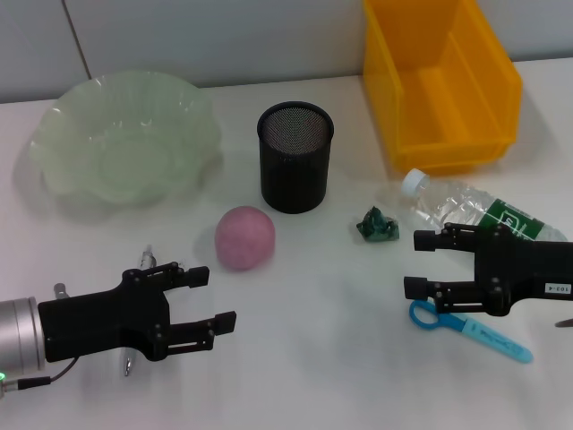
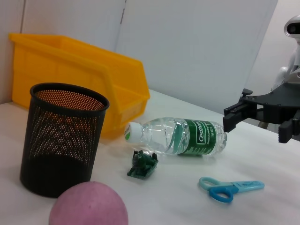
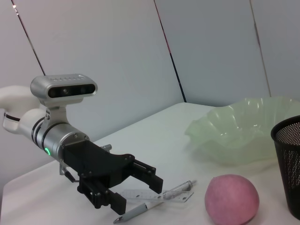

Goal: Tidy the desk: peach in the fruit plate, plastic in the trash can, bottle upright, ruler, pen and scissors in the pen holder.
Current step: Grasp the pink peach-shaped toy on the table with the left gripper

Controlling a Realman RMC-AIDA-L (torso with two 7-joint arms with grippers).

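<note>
The pink peach rests on the white desk in front of the black mesh pen holder. A green scrap of plastic lies beside the clear bottle, which is on its side. My right gripper is open, just in front of the bottle and above the blue scissors. My left gripper is open, left of the peach. It hovers over the clear ruler and the pen. The green fruit plate and the yellow trash can stand at the back.
A pale wall runs behind the desk. The pen holder stands between the fruit plate and the trash can. The desk's front middle lies bare between my two arms.
</note>
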